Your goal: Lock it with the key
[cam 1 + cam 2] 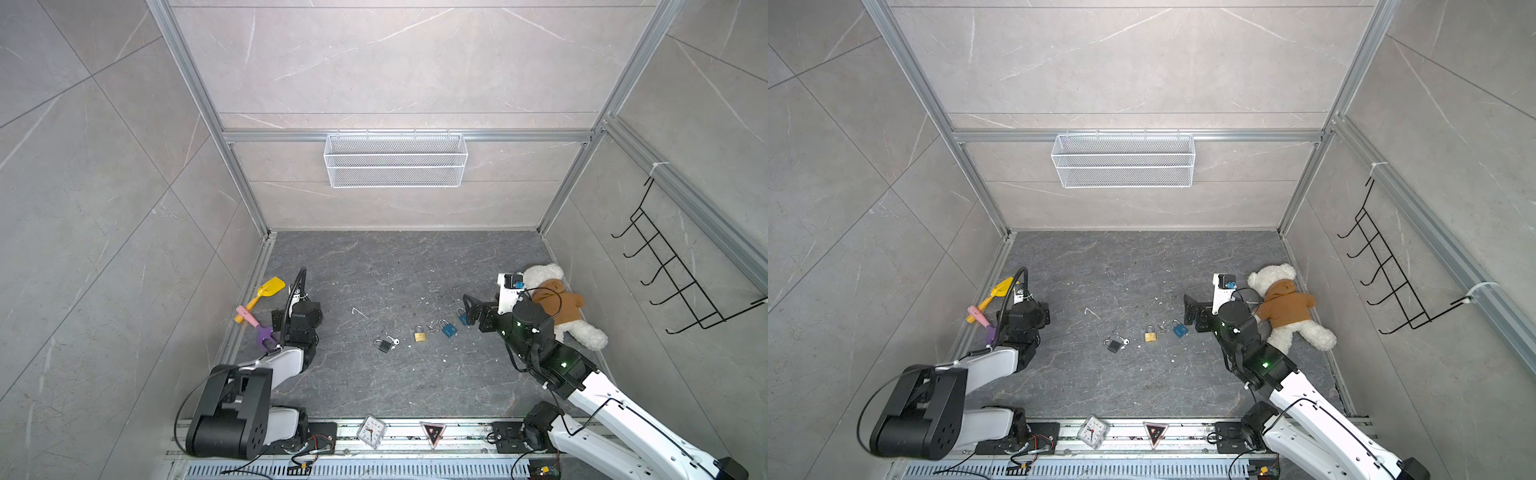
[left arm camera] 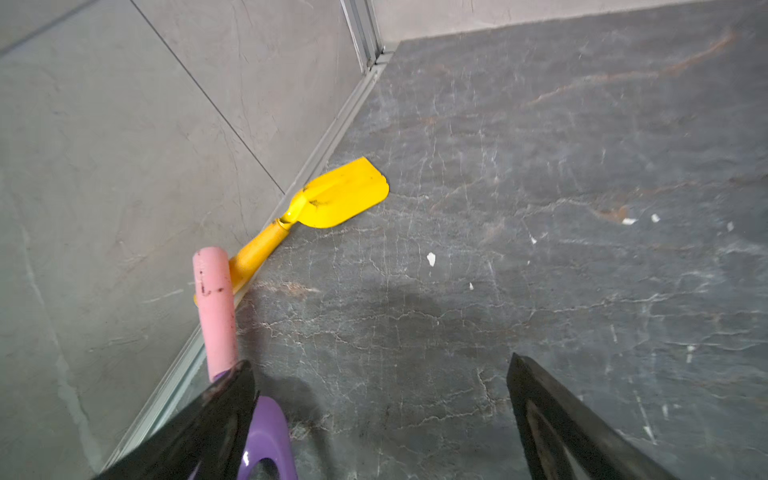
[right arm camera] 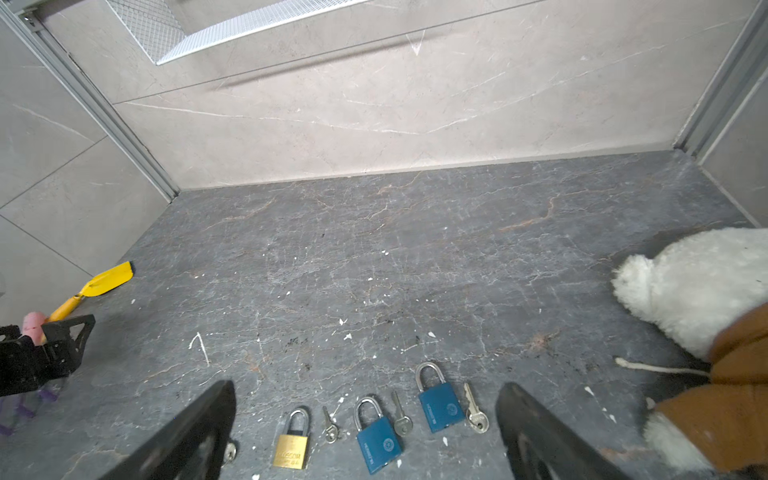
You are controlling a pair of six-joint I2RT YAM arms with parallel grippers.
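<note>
Several padlocks lie in a row mid-floor, each with a small key beside it. From left in a top view they are a black padlock [image 1: 383,345], a brass padlock [image 1: 419,334] and a blue padlock [image 1: 448,329]. A second blue padlock [image 1: 462,317] lies at the fingers of my right gripper [image 1: 469,311]. In the right wrist view that gripper [image 3: 365,386] stands open above the brass padlock [image 3: 292,441], both blue padlocks [image 3: 379,436] [image 3: 440,402] and their keys [image 3: 401,417]; it holds nothing. My left gripper [image 2: 381,361] is open beside the purple fork near the left wall.
A yellow toy shovel [image 1: 270,288] and a pink-handled purple fork [image 2: 215,307] lie along the left wall by my left gripper. A teddy bear [image 1: 557,303] lies behind the right arm. A wire basket [image 1: 395,160] hangs on the back wall and a hook rack [image 1: 673,266] on the right wall.
</note>
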